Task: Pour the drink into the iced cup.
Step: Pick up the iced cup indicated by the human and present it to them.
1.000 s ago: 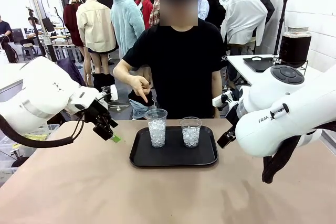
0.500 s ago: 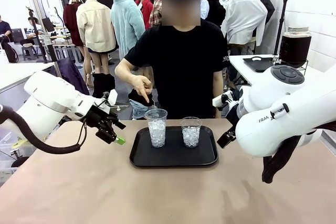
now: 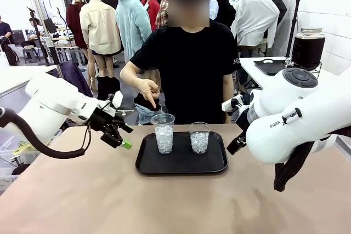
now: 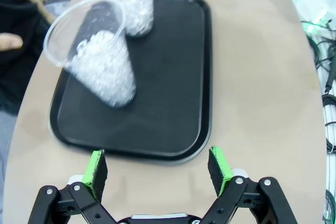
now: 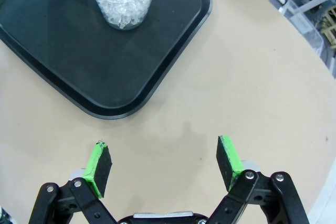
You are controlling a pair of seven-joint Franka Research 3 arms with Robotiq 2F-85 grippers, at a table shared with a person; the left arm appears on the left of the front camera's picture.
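Clear plastic cup (image 3: 163, 133), ice-filled

The front camera sits on the robot's side, well back, and looks slightly down across the surface (image 3: 82, 201) at the person (image 3: 189, 64) on the far side. Each wrist camera looks steeply down past its own jaws, close above the surface. All three views share the black tray (image 3: 181, 161), the taller cup (image 3: 163, 134) and the shorter cup (image 3: 199, 140).
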